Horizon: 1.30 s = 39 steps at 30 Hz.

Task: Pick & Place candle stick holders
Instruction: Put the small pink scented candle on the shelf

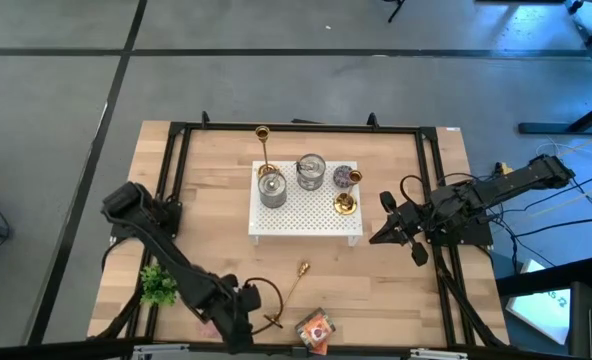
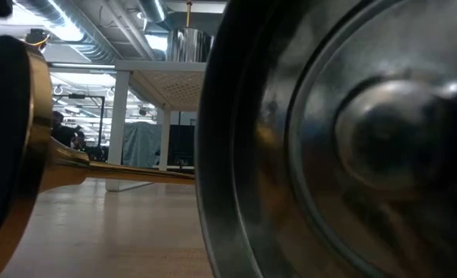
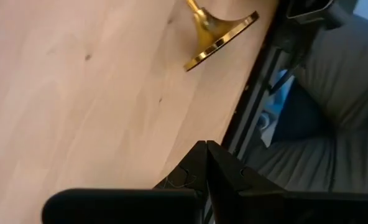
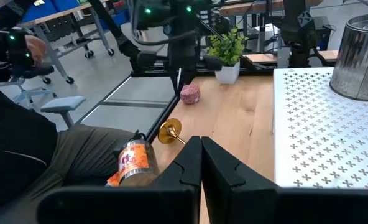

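A white perforated stand (image 1: 306, 215) sits mid-tabletop (image 1: 216, 220), carrying two silver tins (image 1: 272, 189) (image 1: 311, 172) and a small purple candle (image 1: 347, 177) along its far half. Toward the near-left corner from the stand sits a small green plant (image 1: 158, 284), with a pink candle (image 4: 189, 94) near it. At the near edge from the stand lies an orange-labelled jar (image 1: 317, 329).

Ahead of my left gripper (image 3: 207, 149), the fallen slim gold candle stick holder (image 3: 218, 32) shows only its flared base; the stem runs off the edge. In the low view a blurred dark round shiny object (image 2: 344, 147) fills the right half of the frame, hiding part of the table beyond.
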Available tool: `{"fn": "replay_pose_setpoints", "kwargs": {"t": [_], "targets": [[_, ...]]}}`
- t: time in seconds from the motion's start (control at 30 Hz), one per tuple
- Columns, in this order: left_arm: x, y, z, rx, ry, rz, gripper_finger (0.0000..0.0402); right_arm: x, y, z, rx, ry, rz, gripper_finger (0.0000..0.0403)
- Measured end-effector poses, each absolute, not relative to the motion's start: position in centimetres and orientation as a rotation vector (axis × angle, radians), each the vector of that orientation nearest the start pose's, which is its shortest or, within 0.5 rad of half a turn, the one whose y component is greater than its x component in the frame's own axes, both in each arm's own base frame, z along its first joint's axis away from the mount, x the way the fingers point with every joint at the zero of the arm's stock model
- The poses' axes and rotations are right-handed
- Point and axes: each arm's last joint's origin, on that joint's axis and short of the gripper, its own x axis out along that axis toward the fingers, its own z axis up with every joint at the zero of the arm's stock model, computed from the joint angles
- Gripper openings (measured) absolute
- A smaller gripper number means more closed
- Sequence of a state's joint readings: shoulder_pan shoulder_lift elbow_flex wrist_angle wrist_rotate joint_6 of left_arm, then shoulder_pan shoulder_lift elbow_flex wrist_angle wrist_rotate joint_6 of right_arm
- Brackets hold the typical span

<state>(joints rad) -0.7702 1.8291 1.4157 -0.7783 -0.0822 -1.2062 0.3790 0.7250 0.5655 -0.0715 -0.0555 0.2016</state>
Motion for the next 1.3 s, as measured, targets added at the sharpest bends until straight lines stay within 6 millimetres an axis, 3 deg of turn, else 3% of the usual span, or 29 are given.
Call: {"fn": "replay_pose_setpoints", "kwargs": {"t": [0.17,0.77,0.93,1.3], "targets": [[26.3,-26.3,23.7,-0.614,1.325,0.173,0.0001,15.5,6.4,27.7,0.16,0.272,0.408,0.0005],[23.8,-27.3,23.5,-0.78,1.535,0.326,0.0007,15.5,6.4,27.7,0.16,0.272,0.408,0.0005],[23.5,-27.0,23.4,-0.808,1.554,0.42,0.0046,15.5,6.4,27.7,0.16,0.272,0.408,0.0005],[23.1,-28.2,21.8,-0.841,1.588,0.503,0.0186,15.5,6.4,27.7,0.16,0.272,0.408,0.0005]]}}
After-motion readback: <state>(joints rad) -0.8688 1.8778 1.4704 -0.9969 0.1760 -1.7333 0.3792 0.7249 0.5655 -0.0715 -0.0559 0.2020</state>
